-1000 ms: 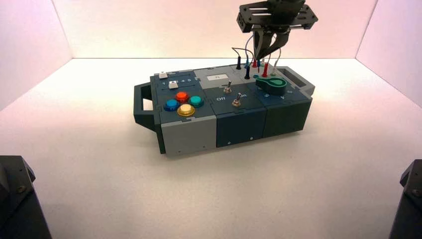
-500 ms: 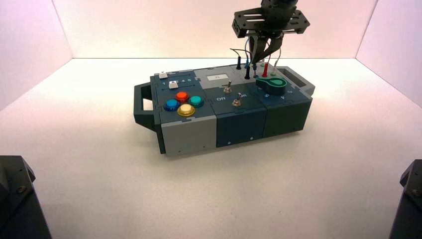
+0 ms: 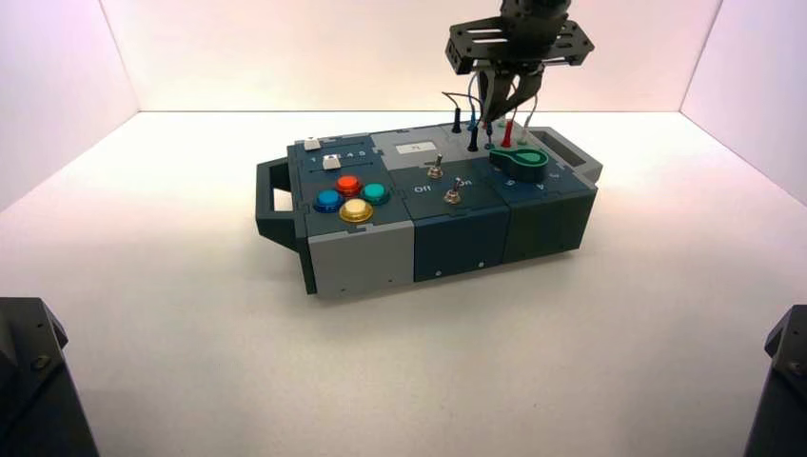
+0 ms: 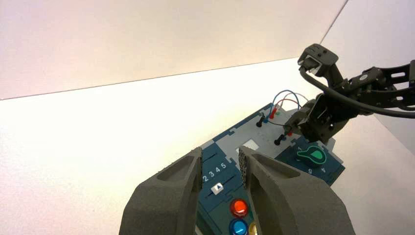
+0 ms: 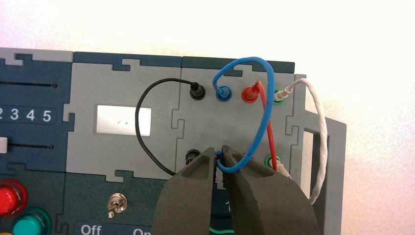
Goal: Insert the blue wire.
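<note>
The blue wire (image 5: 243,59) arches over the grey wire panel at the box's far side. One end sits in the far blue socket (image 5: 223,93). The other end runs down between the fingertips of my right gripper (image 5: 219,152), which is shut on that plug over the near row, beside a black plug (image 5: 192,156). In the high view the right gripper (image 3: 495,109) hangs over the wires at the back of the box (image 3: 457,238). My left gripper (image 4: 221,157) is open and empty, held off from the box and looking at its slider end.
A black wire (image 5: 139,122), a red wire (image 5: 266,127) and a white wire (image 5: 320,127) share the panel. A green knob (image 3: 519,159), two toggle switches (image 3: 435,171), coloured buttons (image 3: 348,184) and a slider with a white handle (image 4: 217,188) lie nearer. The box has a handle (image 3: 271,200) on its left.
The right gripper has moved left and slightly down over the wire sockets since a second ago, then hardly shifted. The left arm has not moved.
</note>
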`<state>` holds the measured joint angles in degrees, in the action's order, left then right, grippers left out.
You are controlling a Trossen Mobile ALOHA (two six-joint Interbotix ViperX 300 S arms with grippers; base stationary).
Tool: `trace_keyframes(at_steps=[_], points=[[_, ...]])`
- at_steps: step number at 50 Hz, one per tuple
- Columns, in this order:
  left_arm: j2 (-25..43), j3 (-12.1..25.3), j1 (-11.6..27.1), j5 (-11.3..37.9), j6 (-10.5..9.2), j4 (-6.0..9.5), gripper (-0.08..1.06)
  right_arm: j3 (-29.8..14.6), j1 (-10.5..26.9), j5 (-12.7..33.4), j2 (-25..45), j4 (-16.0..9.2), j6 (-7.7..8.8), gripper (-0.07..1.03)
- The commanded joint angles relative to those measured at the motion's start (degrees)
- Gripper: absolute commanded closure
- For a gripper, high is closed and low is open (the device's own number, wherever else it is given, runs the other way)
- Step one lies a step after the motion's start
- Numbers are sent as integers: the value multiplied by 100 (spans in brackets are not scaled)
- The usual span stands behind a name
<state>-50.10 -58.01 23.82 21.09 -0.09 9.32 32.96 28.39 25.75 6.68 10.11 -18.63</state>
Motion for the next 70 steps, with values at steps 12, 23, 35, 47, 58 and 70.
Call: trace_keyframes(at_steps=[12,23,35,47,58,70], points=[[18,193,9,-62,9,-9,56,-79,-9,105,-35,0,26,98],[18,202,9,-62,9,-9,56,-70,-9,255,97,-18,18,98],[18,193,9,-62,0,0,56,-26,-9,325,193,-62,26,98],[18,193,9,-62,9,-9,56,-35,-9,387,563,-70,26,98],[26,202,9,-53,9,-9,55,-44,-9,343,809,-70,9,98],[18,202,9,-53,9,-9,56,-88,-9,343,633,-62,0,98]])
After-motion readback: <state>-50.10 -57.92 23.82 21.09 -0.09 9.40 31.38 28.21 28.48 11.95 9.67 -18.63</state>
